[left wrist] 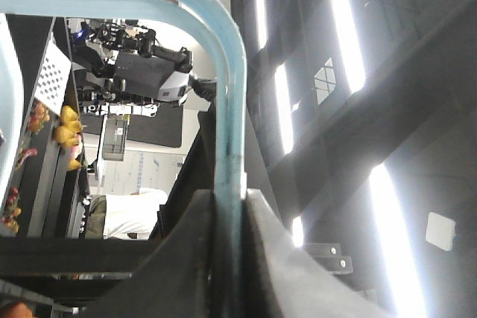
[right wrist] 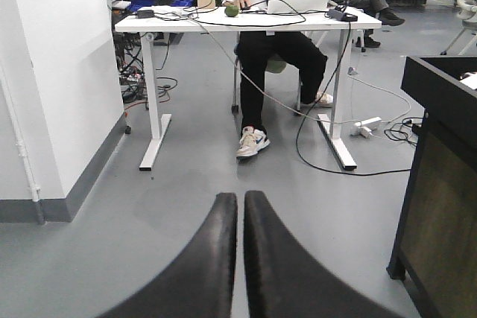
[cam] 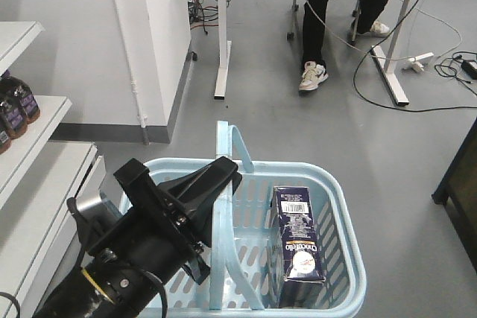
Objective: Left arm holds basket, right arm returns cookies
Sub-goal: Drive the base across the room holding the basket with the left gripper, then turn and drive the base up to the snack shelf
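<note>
Basket (cam: 349,255): light blue, low in the front view, with one swing handle (cam: 226,139) raised up the middle
Left gripper (cam: 223,178): black wedge jaws clamped onto that raised handle; the left wrist view confirms it, with the blue bar pinched tight between the two fingers (left wrist: 186,255)
Cookies (cam: 298,240): dark navy box inside the basket, in the right-hand half, barcode end towards the far wall, lettered face up
Cookies versus left gripper: the box lies just beside the clamped handle, on its right, clear of the jaws
Right gripper (right wrist: 240,210): jaws pressed together with only a thin slit between them, holding nothing, aimed out over grey floor (right wrist: 186,147)
Cookies versus right gripper: the front view doesn't show this claw, so its position relative to the box cannot be told
Background: white desk (right wrist: 246,21) with a seated person (right wrist: 277,50) beyond; shelf (cam: 33,158) with dark bottles (cam: 19,106) at the left of the front view
</note>
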Robot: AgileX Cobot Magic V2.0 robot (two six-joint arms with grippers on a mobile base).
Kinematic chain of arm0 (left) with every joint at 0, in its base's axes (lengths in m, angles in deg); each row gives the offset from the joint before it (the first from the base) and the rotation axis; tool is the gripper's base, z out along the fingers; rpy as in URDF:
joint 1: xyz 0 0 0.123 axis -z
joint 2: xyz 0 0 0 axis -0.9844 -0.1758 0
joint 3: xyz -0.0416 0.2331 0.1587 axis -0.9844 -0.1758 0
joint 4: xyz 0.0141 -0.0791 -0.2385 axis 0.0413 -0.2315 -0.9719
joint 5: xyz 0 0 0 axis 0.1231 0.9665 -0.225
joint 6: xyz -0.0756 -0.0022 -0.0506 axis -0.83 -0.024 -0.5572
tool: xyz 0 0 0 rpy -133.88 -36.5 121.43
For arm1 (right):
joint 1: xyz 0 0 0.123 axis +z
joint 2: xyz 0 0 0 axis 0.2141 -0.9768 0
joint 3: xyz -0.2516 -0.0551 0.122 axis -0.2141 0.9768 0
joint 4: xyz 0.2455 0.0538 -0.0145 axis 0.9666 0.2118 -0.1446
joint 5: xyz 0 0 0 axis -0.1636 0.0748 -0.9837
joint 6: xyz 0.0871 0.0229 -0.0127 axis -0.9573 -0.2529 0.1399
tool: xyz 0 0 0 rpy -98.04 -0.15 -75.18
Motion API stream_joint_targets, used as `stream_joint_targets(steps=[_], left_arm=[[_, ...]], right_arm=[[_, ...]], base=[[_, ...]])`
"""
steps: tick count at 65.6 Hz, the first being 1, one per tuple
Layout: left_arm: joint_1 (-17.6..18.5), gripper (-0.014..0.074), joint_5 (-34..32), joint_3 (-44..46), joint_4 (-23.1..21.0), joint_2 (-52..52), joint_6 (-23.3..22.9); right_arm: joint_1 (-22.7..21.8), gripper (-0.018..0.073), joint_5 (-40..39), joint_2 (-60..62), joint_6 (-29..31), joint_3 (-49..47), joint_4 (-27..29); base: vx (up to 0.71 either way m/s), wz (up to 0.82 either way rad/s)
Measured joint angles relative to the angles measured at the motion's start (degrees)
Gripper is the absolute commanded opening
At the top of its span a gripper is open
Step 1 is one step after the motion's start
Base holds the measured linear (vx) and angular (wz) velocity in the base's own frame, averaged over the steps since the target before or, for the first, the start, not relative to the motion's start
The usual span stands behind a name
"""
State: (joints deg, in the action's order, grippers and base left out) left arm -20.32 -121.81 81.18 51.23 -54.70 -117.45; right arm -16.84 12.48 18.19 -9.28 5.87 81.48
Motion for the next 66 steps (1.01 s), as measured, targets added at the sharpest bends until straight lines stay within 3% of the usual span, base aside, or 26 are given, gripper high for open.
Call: stream_joint_targets(steps=[24, 66], left_arm=[[0.0, -0.0003, 0.0, 0.0, 0.0, 0.0, 0.0], [0.0, -0.0003, 0.0, 0.0, 0.0, 0.0, 0.0]], right_arm=[[0.0, -0.0009, 0.0, 0.0, 0.0, 0.0, 0.0], [0.0, -0.0009, 0.0, 0.0, 0.0, 0.0, 0.0]], base=[[0.26, 0.21], [0.12, 0.51]])
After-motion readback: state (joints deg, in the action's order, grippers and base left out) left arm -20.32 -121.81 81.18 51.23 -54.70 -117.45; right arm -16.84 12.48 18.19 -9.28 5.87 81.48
